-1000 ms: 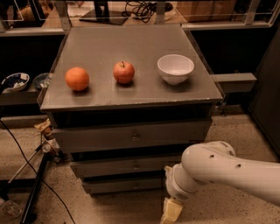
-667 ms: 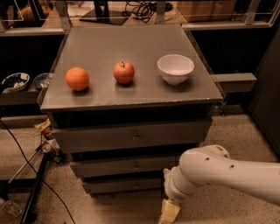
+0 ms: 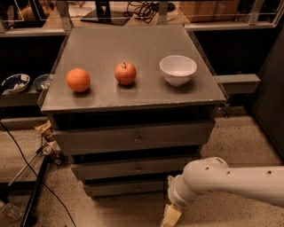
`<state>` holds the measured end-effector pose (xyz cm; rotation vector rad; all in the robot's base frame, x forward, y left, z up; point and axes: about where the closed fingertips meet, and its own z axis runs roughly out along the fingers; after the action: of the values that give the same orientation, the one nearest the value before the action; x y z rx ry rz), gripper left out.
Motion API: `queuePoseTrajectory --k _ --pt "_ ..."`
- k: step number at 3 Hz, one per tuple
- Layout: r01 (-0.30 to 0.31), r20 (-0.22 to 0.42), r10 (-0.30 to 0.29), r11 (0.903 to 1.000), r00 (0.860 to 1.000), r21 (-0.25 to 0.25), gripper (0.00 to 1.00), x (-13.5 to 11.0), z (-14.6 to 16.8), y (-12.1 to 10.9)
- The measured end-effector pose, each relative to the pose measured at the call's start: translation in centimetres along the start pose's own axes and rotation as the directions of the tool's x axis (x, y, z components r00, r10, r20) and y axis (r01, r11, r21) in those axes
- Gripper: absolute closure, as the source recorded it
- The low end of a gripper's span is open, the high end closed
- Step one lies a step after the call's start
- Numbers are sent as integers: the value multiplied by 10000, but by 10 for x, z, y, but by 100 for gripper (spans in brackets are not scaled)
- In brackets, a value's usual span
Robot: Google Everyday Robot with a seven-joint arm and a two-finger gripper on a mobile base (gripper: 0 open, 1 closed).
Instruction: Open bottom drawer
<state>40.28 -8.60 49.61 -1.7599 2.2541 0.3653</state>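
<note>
We're going for the bottom drawer (image 3: 111, 189), the lowest slim front, looking shut, knob (image 3: 138, 187) at centre. The gripper (image 3: 171, 216) is hanging low to its right, nearer us; we can't tell its opening. We're aiming to line up on the knob and pull straight out.

end effector (image 3: 171, 216): low in front of the bottom drawer (image 3: 128, 188), toward its right end; partly cut off by the lower edge.
arm (image 3: 235, 179): right of the bottom drawer, running out past the right edge.
bottom drawer: right end hidden behind the arm.
knob (image 3: 137, 187): mid-front of the bottom drawer, too small to tell its shape.
cables (image 3: 146, 6): far behind the bottom drawer, cut by the top edge.
</note>
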Motion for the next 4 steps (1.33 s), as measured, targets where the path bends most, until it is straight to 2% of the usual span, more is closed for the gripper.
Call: queuePoseTrajectory --k 1,3,4 --pt "-26 7 26 10000 10000 5 0 1 0 0" --pt "354 1258 -319 9990 9915 -258 0 -11 58 -18" --pt "334 1283 -285 9988 9913 -356 0 -10 63 -16"
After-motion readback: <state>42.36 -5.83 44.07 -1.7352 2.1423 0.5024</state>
